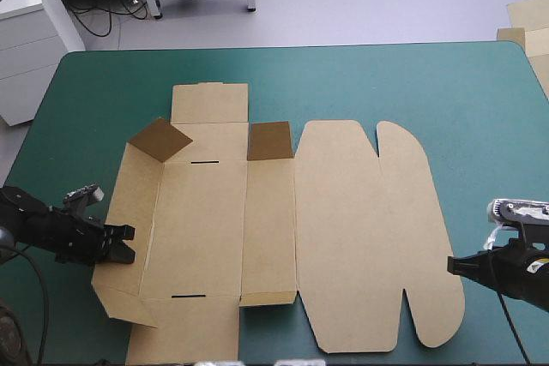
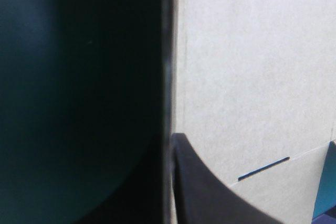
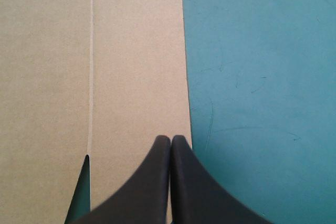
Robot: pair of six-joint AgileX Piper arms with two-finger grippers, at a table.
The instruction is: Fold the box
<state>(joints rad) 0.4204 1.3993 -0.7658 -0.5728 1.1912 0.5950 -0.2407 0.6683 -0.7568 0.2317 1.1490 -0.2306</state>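
The brown box [image 1: 343, 237] lies as a cut sheet on the teal-green cover, its lid panel flat to the right. Two small flaps [image 1: 159, 138] [image 1: 269, 141] stand up at its far side, and its left wall [image 1: 129, 212] is tilted up a little. My left gripper [image 1: 127, 243] is shut on that wall's outer edge. In the left wrist view the board's pale face fills the right half beside one black finger [image 2: 210, 198]; the left half is dark and blurred. My right gripper [image 1: 452, 265] is shut, its tip [image 3: 170, 139] over the right edge of the lid panel [image 3: 105, 51], holding nothing.
Bare teal-green cover [image 1: 386, 83] lies beyond the box and to its right [image 3: 262, 77]. More pale board [image 1: 527, 23] shows past the table's far right corner. The box's near flap [image 1: 184, 332] reaches the table's front edge.
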